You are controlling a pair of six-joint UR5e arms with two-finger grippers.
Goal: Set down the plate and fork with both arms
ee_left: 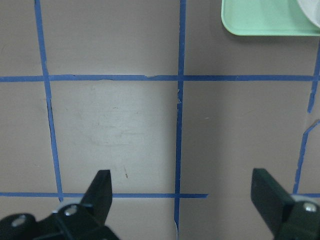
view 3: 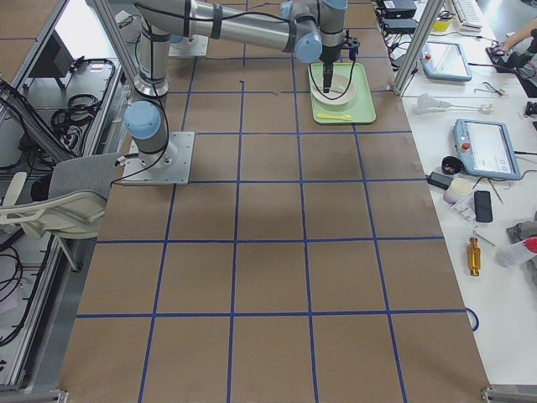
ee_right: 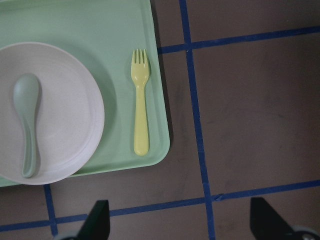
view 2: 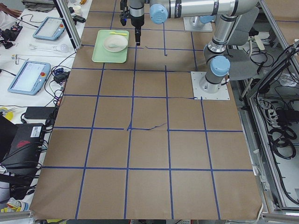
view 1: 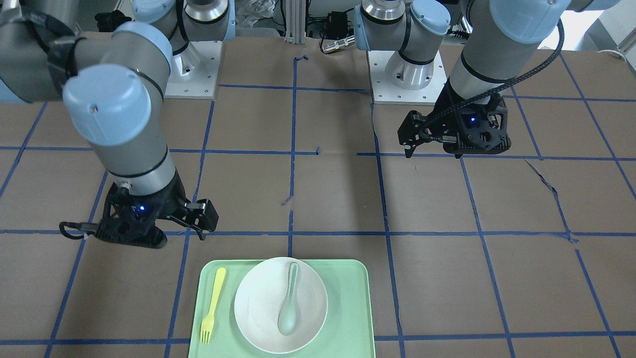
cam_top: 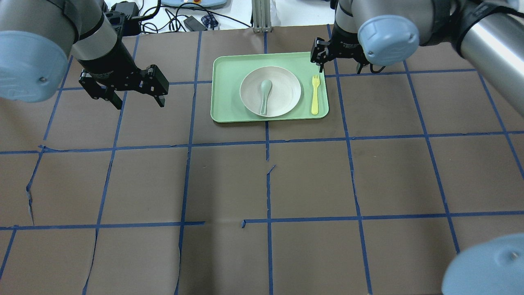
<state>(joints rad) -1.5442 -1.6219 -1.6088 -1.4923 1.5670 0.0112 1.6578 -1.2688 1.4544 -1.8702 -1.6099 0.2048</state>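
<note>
Silver-grey tubular arms (view 1: 135, 151) with pale blue joint caps (view 1: 107, 107) — black skeletal grippers (cam_top: 140, 105), blue indicator lights (view 1: 142, 208), braided black cable (view 1: 544, 63).

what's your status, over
Both open: left hand beside the tray, right hand near the fork. The plate and fork sit on the tray, ungrasped. A spoon lies in the plate.

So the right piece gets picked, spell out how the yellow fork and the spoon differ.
The fork is bright yellow; the spoon is pale green-grey. The fork ends in short tines, the spoon in a rounded bowl. The fork lies directly on the tray beside the plate; the spoon lies in the plate. Both lie roughly parallel, working ends pointing the same way.
</note>
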